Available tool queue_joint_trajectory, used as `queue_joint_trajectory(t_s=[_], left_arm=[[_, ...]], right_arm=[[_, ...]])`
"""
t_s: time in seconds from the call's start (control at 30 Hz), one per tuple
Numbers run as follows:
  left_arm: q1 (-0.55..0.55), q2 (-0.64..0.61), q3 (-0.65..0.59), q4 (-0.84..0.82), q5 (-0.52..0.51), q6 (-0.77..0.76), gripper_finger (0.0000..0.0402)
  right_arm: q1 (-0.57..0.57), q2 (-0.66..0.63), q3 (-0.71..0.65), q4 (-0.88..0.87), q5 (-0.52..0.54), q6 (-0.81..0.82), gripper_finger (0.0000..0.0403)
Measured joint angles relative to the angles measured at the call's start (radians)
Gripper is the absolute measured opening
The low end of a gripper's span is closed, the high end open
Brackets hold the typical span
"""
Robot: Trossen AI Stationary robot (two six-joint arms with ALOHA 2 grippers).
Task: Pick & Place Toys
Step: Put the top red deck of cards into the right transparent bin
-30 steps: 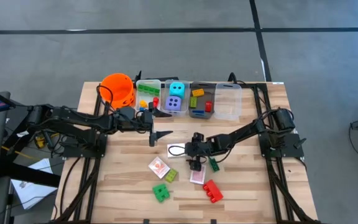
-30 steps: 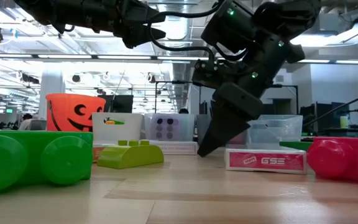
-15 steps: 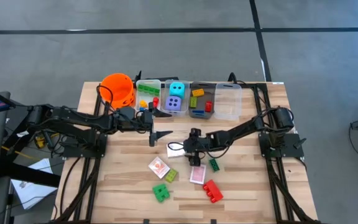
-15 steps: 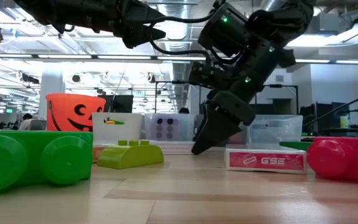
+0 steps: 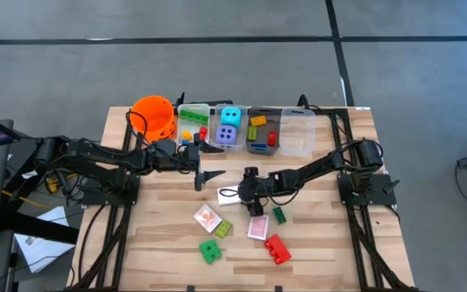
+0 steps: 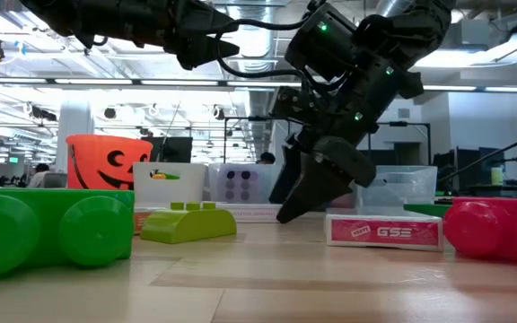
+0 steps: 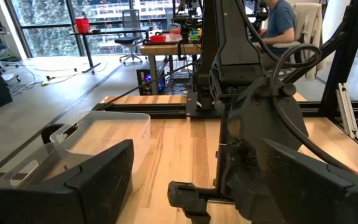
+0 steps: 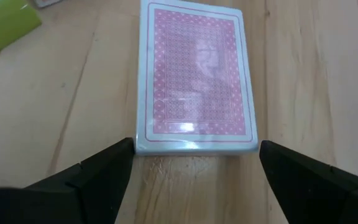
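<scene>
My right gripper (image 5: 242, 197) stands open, slanting down at the table's middle. A pale pink-backed card deck (image 8: 196, 78) lies flat on the wood, and the two fingertips stand on either side of its near short end; I cannot tell if they touch it. My left gripper (image 5: 215, 161) hangs open and level above the table, in front of the bins, with nothing in it. Loose toys lie toward the near edge: a second pink deck (image 5: 257, 229), a card box (image 5: 207, 217), a yellow-green brick (image 5: 223, 229), a green brick (image 5: 209, 251), a red brick (image 5: 277, 249) and a dark green brick (image 5: 280, 215).
An orange pumpkin-face bucket (image 5: 154, 116) stands at the far left. Right of it is a row of clear bins (image 5: 297, 134) holding bricks, a cyan die (image 5: 230, 115) and a purple die (image 5: 228, 136). Bare wood lies along the near edge, left and right.
My right gripper has rolled about its wrist, and its fingertips have barely moved. It has stayed low and open. The toys lie as before.
</scene>
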Motion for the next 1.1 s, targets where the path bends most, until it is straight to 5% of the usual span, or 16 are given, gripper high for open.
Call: queue_joint_trajectory(t_s=[0.47,1.1], left_arm=[[0.000,0.000,0.000,0.000,0.000,0.000,0.0331],[0.000,0.000,0.000,0.000,0.000,0.000,0.0331]], right_arm=[[-0.051,-0.001,0.002,0.039,-0.152,0.018,0.0343],[-0.097,0.000,0.057,0.043,-0.153,-0.037,0.0343]])
